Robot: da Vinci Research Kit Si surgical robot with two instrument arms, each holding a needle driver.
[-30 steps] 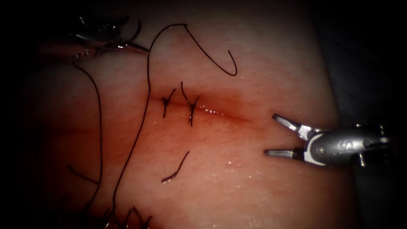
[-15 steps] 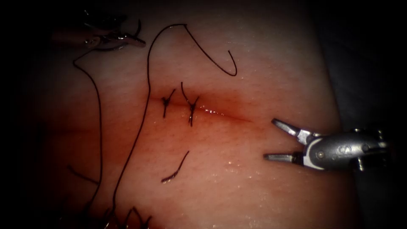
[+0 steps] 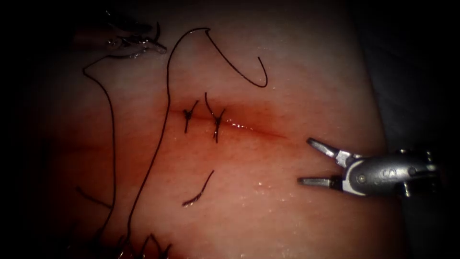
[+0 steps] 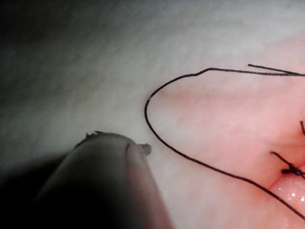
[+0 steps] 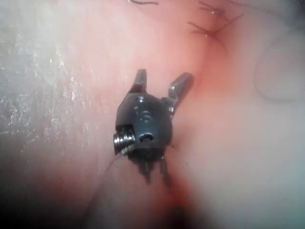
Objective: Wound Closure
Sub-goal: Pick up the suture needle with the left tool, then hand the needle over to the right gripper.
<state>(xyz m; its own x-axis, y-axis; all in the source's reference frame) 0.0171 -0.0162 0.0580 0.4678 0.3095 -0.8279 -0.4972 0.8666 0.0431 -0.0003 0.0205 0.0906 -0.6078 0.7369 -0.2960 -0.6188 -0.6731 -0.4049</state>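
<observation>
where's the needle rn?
Endoscope view: the needle is at the top left, at the left tool's jaws.

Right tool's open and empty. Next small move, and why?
Probably ease the right tool toward the needle, to take it. Its jaws are open and empty; the needle seems to be at the left tool's jaws, above the cut, unclosed right of the two stitches. What the left tool holds, I can't tell.
</observation>
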